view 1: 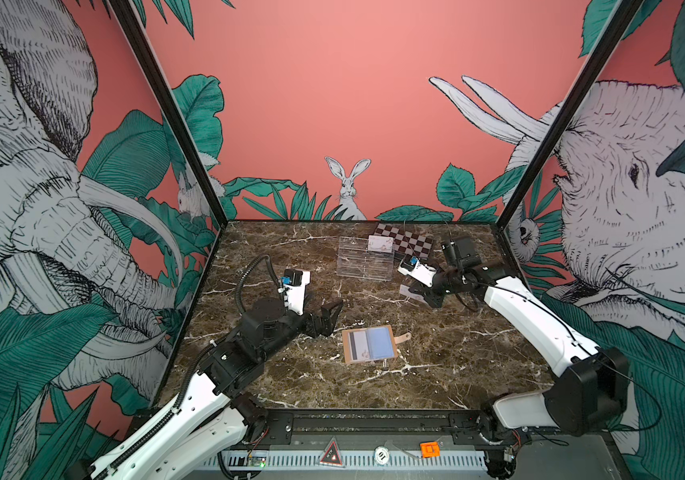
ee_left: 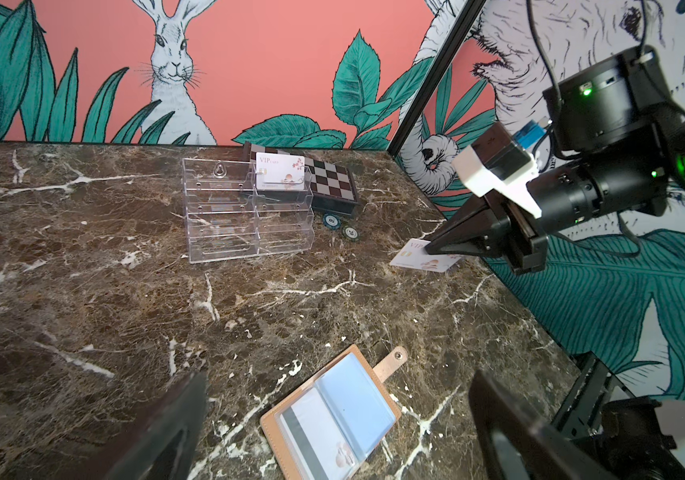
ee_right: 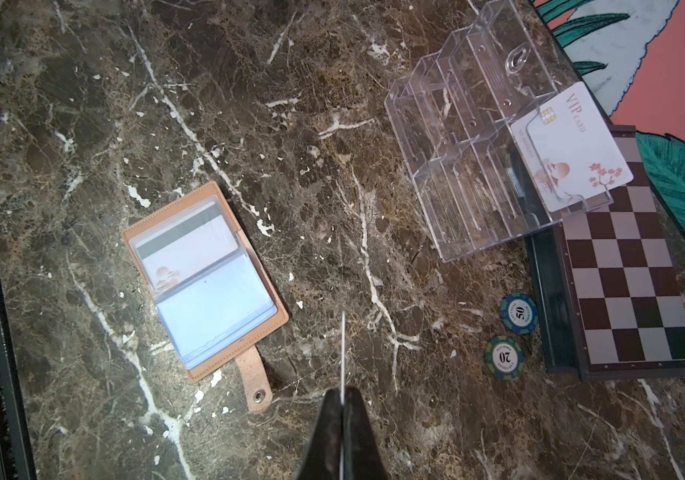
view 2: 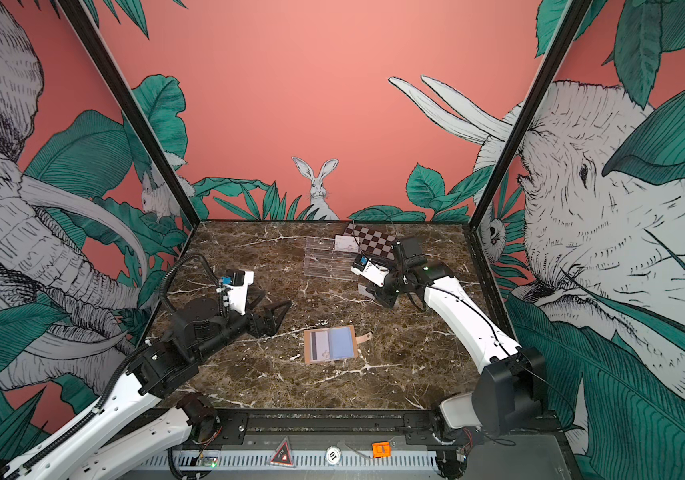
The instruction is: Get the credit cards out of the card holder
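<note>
The tan card holder [view 1: 369,344] [view 2: 330,345] lies open on the marble table, strap tab pointing right. A credit card [ee_right: 191,245] with a dark stripe sits in one clear sleeve; the other sleeve [ee_left: 357,399] shows pale blue. My left gripper [view 1: 324,307] [ee_left: 338,376] hovers open just left of the holder, nothing between its fingers. My right gripper [view 1: 413,291] [ee_right: 343,392] is shut on a white credit card [ee_left: 419,259] [ee_right: 343,353], held above the table to the right of the acrylic tray. Another credit card [ee_left: 280,171] [ee_right: 573,153] stands in the tray's back compartment.
A clear acrylic compartment tray [view 1: 363,262] [ee_right: 457,145] stands at the back middle. A checkered box [view 1: 409,243] [ee_right: 631,282] lies behind it. Two poker chips [ee_right: 518,313] [ee_right: 503,357] rest beside the box. Printed walls close in the table on three sides.
</note>
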{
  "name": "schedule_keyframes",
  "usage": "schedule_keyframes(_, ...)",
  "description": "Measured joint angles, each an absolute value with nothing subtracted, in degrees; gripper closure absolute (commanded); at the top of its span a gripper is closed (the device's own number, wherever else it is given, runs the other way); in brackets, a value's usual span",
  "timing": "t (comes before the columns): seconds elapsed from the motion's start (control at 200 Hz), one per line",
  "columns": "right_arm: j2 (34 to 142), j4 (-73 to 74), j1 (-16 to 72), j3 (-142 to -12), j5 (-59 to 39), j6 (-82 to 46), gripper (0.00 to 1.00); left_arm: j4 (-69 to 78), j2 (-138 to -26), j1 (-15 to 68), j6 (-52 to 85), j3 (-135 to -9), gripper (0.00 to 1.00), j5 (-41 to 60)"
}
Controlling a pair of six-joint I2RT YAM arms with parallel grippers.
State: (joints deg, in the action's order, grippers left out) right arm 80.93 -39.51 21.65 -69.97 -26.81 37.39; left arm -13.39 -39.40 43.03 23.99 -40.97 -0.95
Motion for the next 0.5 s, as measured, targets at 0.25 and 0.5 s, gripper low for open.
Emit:
schedule_keyframes(0.25,86.7,-38.7,21.6,-74.8,-27.4,39.8,1.00,-12.8,-41.6,43.0,24.0,-40.3,0.01,-0.9)
schedule_keyframes(0.5,92.8,-36.9,21.3,-79.1,-29.9,42.7,1.00,-9.8,-44.7,43.0,24.4,-38.3,0.01,-0.1)
